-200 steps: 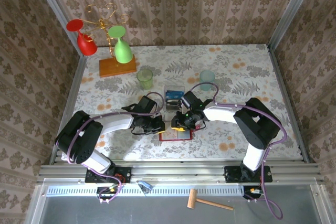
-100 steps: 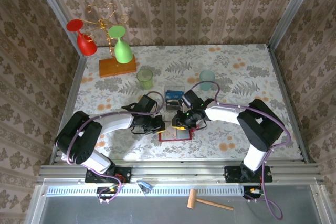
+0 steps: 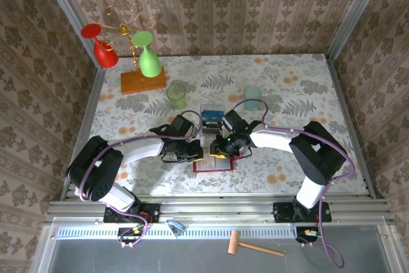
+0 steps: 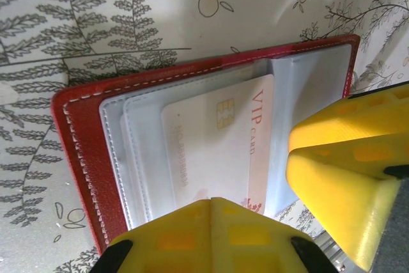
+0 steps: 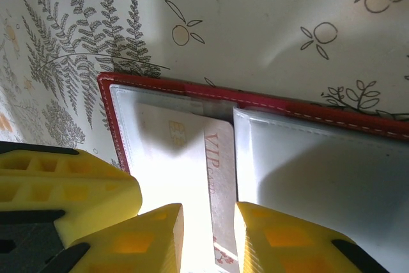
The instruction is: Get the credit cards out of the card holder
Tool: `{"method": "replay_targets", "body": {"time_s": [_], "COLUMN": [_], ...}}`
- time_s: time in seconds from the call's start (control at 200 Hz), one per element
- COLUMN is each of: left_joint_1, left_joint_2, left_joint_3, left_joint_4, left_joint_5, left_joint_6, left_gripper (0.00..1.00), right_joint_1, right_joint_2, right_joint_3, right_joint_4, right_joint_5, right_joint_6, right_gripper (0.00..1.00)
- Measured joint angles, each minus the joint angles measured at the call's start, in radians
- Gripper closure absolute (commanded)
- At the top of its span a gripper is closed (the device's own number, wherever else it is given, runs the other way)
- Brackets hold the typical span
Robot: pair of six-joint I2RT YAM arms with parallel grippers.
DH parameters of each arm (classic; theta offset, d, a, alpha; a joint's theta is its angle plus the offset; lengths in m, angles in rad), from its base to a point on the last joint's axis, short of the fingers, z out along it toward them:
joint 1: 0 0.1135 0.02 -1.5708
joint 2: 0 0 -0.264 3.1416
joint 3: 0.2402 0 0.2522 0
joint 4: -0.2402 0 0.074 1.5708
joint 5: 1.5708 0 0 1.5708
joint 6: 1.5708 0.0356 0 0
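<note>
Edged rightward since a second ago, the left gripper (image 3: 193, 152) is clenched and pressed on the near edge of the open card holder (image 4: 77, 151), which lies flat on the table (image 3: 300, 87). One pale credit card (image 4: 211, 151) is still mostly in its pocket. The right gripper (image 5: 209, 222), jaws slightly parted, is set over its edge, nothing pinched. Extraction is judged under way; next, the card must be slid clear with the holder pinned
</note>
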Motion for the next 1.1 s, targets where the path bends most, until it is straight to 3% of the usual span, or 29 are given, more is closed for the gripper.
{"method": "replay_targets", "body": {"time_s": [1.1], "left_joint_1": [0.0], "left_joint_2": [0.029], "left_joint_3": [-0.009], "left_joint_4": [-0.013], "left_joint_5": [0.001], "left_joint_6": [0.023], "left_gripper": [0.94], "right_joint_1": [-0.009], "right_joint_2": [0.042], "right_joint_3": [-0.023], "right_joint_4": [0.077], "right_joint_5": [-0.058], "right_joint_6": [0.016], "right_gripper": [0.76]}}
